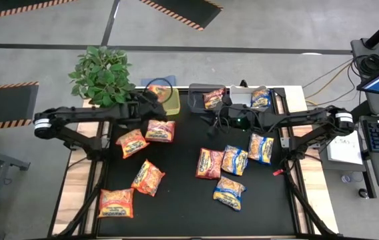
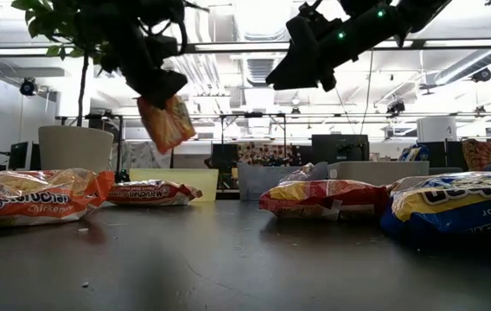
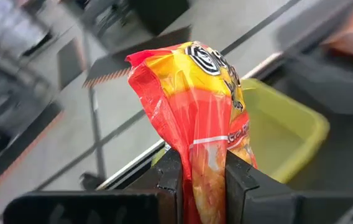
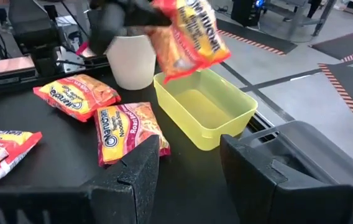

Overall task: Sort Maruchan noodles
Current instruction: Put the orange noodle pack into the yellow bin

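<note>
Left gripper: the left gripper [image 1: 155, 93] is seen at upper centre-left of the high view, closed on one orange-red packet [image 3: 204, 112], which is pinched between the two fingers [image 3: 170, 180] and hangs in the air over the yellow-green bin [image 4: 204, 106].
Right gripper: the right gripper [image 1: 217, 119] is held just below the dark bin [image 1: 196, 100] at upper centre; its jaws are seen parted in the right wrist view with nothing between them.
Orange-red packets on the table: four are counted in the left half of the high view, including two near the middle [image 1: 160, 131] and one at lower left [image 1: 116, 203] (a darker red one [image 1: 209, 163] lies at centre, making five loose reddish packets if counted together).
Blue-and-yellow packets on the table: three are counted right of centre [image 1: 234, 160], lying close together.
Packets in bins: one reddish packet is seen in the dark bin and one blue-and-yellow packet in the grey bin [image 1: 243, 97] beside it.
Bins: three are counted along the table's far edge.
Plant: one potted plant [image 1: 100, 75] stands at upper left.
</note>
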You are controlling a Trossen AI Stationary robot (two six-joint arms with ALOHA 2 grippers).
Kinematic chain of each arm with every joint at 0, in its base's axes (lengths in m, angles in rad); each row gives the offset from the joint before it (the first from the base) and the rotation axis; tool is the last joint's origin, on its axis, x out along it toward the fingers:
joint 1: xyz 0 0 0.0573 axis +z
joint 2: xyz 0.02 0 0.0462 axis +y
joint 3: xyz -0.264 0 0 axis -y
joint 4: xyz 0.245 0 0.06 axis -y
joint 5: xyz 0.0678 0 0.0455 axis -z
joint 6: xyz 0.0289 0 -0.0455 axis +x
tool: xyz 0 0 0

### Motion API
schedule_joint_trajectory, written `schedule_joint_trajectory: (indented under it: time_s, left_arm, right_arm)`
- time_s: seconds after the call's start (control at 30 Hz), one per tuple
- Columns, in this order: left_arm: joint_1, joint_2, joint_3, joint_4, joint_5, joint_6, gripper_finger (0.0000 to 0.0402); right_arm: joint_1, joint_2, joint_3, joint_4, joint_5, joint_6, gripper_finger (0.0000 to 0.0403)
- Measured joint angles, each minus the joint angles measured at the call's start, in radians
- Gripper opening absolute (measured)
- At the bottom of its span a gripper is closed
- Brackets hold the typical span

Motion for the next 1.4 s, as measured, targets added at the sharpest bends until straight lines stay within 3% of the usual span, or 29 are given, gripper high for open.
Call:
schedule_joint_trajectory:
  time_s: [0.47, 0.63, 1.4]
  left_arm:
    - [0.145, 0.050, 0.018, -0.074, 0.010, -0.067, 0.0040]
    - [0.175, 0.084, 0.017, -0.077, 0.075, -0.069, 0.0040]
    - [0.223, 0.209, 0.015, -0.104, 0.124, -0.187, 0.0040]
  right_arm:
    - [0.000, 0.001, 0.000, -0.052, 0.001, 0.000, 0.0155]
    - [0.000, 0.001, 0.000, -0.052, 0.001, 0.000, 0.0153]
    - [0.000, 0.001, 0.000, -0.058, 0.001, 0.003, 0.0153]
